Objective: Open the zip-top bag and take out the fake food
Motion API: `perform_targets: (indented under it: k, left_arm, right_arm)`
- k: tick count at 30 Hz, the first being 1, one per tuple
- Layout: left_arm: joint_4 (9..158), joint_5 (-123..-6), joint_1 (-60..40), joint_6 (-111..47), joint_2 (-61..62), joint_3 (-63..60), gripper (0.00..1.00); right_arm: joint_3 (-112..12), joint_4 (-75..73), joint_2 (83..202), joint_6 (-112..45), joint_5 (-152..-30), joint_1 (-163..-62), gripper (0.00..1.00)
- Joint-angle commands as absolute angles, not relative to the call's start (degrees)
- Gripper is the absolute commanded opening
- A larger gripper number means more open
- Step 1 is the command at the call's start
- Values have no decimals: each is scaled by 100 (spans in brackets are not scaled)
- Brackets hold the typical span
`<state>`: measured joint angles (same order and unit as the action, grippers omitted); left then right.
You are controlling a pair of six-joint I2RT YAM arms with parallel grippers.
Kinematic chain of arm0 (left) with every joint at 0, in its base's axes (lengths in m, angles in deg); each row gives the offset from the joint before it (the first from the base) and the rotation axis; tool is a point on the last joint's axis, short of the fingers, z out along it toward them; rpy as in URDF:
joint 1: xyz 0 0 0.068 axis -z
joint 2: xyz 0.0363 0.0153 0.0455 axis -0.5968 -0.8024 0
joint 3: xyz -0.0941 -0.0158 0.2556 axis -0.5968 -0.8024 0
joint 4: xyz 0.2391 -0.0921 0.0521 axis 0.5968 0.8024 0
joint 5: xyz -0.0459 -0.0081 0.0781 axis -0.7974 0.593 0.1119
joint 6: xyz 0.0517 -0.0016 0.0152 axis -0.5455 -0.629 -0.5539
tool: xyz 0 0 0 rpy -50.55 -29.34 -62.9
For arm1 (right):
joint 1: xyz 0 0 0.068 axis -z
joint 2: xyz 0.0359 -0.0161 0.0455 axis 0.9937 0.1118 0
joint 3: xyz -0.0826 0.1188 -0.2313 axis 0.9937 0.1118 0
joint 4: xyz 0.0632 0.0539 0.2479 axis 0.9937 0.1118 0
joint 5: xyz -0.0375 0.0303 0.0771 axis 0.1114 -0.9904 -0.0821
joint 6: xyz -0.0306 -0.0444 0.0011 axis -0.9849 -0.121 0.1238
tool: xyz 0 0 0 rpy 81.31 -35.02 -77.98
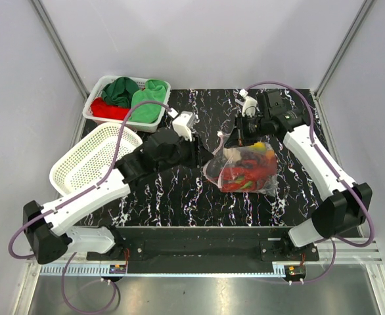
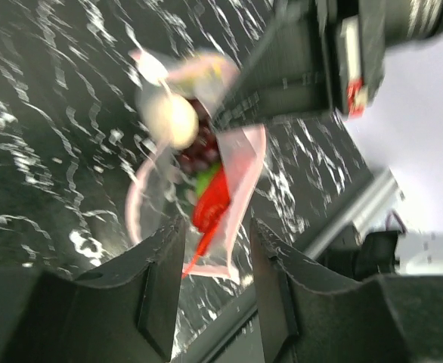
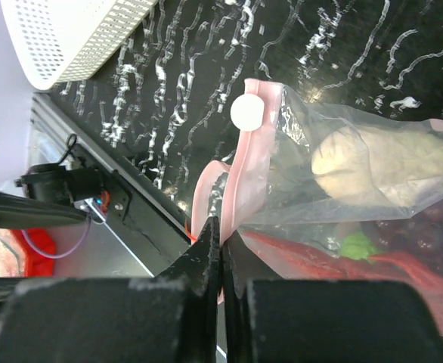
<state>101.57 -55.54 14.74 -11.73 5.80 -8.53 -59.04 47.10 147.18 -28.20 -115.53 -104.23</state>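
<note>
sensibly, right gripper (image 3: 220, 234) is pinching the likely firmer pink zip strip (image 3: 248, 166) on the floppy zip-top bag (image 1: 242, 169); left gripper (image 2: 215, 242) is gaping nearby.

The top view is bright, evenly lit and sharp, with soft shadows on the black, white-veined marble-look counter (image 1: 179, 197). Motion blur smears the whole left wrist view. The right wrist view is crisper. Glare streaks the clear floppy plastic zip-top bag (image 3: 320, 113), and the black fingers (image 3: 200, 276) at the bottom are out of focus.
</note>
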Motion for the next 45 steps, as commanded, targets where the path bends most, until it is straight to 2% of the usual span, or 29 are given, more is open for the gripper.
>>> perform_targets:
  k: [1, 4, 7, 11, 18, 21, 30, 32, 34, 35, 36, 37, 38, 39, 40, 45]
  left_arm:
    - [9473, -6402, 1495, -1276, 231, -907, 40]
    - [9359, -6640, 1495, -1196, -156, -855, 35]
    - [9482, -6430, 1487, -1161, -376, -846, 36]
    - [9368, -6420, 1434, -1214, -403, -1073, 47]
    - [9270, -7203, 1408, -1258, -728, -1101, 55]
    - [9359, -7378, 1399, -1311, -895, -1074, 55]
    - [9280, -7518, 1399, -1319, -1062, -1232, 41]
    - [9148, -7668, 1399, -1267, -1150, -1233, 50]
    - [9034, -7932, 1390, -1162, -1281, -1215, 51]
    - [8964, -7993, 1381, -1126, -1317, -1250, 48]
    - [8885, -8133, 1364, -1100, -1335, -1267, 40]
    - [8736, -8187, 1346, -995, -1361, -1276, 30]
    - [8656, -8257, 1320, -942, -1370, -1294, 13]
    - [8595, -8275, 1267, -898, -1352, -1268, 4]
    - [8559, -8232, 1241, -845, -1257, -1250, 0]
    - [8559, -7959, 987, -477, -1027, -812, 0]
  right_arm:
    - [-6064, 4220, 14363, -2646, -12101, -10503, 0]
    - [-6029, 4194, 14310, -2628, -12163, -10503, 0]
    - [-5950, 4167, 14257, -2637, -12189, -10503, 0]
    - [-5836, 4097, 14178, -2628, -12329, -10503, 0]
    - [-5730, 3992, 14126, -2575, -12505, -10494, 0]
    - [-5686, 3922, 14073, -2558, -12576, -10503, 0]
    - [-5607, 3886, 14064, -2575, -12620, -10503, 0]
    - [-5589, 3869, 14055, -2575, -12628, -10494, 0]
    - [-5580, 3877, 14047, -2610, -12628, -10503, 0]
    - [-5572, 3869, 14038, -2645, -12655, -10503, 0]
    - [-5563, 3877, 14038, -2689, -12663, -10503, 0]
    - [-5519, 3877, 14012, -2716, -12664, -10503, 0]
    - [-5501, 3877, 14003, -2760, -12629, -10494, 0]
    - [-5466, 3877, 13985, -2760, -12594, -10503, 0]
    - [-5405, 3869, 13959, -2777, -12524, -10512, 0]
    - [-4984, 3737, 13678, -2900, -12470, -10503, 0]
